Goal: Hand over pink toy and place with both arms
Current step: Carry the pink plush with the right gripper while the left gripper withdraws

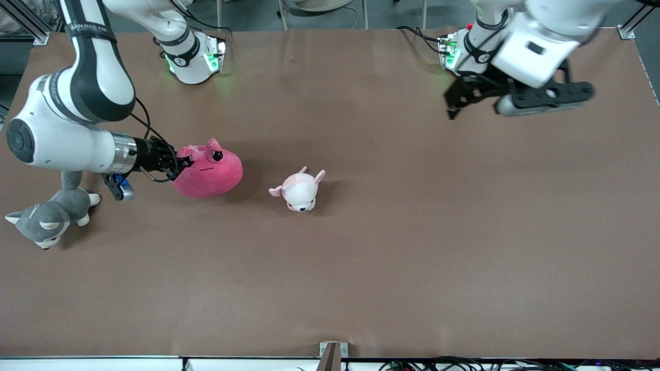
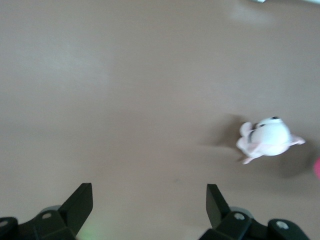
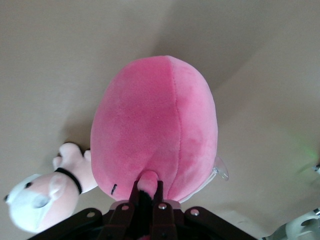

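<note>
The pink toy [image 1: 211, 175], a hot-pink rounded plush with black eyes, is toward the right arm's end of the table. My right gripper [image 1: 180, 161] is shut on one of its small bumps. In the right wrist view the toy's body [image 3: 155, 125] fills the middle, and the pinched bump sits between the shut fingers of the right gripper [image 3: 147, 187]. The toy hangs above the table. My left gripper [image 1: 456, 103] hangs open and holds nothing, over the table near its own base. The left wrist view shows the left gripper [image 2: 148, 195] with only bare table between its fingers.
A pale pink-and-white puppy plush [image 1: 299, 190] lies beside the pink toy toward the table's middle, and shows as the puppy [image 2: 267, 140] and the puppy [image 3: 40, 200] in the wrist views. A grey wolf plush [image 1: 46, 219] lies under the right arm. The brown table [image 1: 412, 247] stretches wide.
</note>
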### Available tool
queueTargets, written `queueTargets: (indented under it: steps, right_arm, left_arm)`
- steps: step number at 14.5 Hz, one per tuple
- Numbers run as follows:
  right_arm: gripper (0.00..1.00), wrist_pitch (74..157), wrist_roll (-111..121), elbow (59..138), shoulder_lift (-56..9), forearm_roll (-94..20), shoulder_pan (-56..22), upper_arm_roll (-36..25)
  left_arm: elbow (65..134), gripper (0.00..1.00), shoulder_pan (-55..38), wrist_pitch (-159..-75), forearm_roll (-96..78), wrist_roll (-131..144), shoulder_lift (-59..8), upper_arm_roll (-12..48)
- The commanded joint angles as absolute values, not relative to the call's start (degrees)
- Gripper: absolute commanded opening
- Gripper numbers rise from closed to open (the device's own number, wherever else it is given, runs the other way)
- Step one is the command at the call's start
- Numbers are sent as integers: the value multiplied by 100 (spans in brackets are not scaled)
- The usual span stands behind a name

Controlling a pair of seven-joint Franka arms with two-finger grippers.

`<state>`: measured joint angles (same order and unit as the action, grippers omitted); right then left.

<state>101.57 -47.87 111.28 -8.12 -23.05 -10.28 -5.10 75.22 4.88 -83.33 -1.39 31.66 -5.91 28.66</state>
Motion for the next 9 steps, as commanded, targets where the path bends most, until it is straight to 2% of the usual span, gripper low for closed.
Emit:
queueTargets:
  steps: [1,4,7,8,9]
  right_arm:
    - [1,10458,-4352,11776,-580,-2268,-774,-413]
    - [2,10932,-3956,12259,-598,-2268,-624,-413]
    - [5,11285,-3640,12507,-650,-2276,-536,-413]
    - [31,11285,-3517,12481,-685,-2276,-458,-413]
    - [70,11294,-3411,12446,-720,-2276,-370,-413]
  left_arm:
    - [7664,100,1140,-8043,-105,2332,-396,2918]
    - [7883,100,1861,-7919,-141,1356,-291,2918]
    - [8243,100,2196,-7980,-132,1074,-115,2918]
    - [8349,100,2319,-8041,-141,846,-36,2918]
    - [8463,100,2425,-8094,-149,652,52,2918]
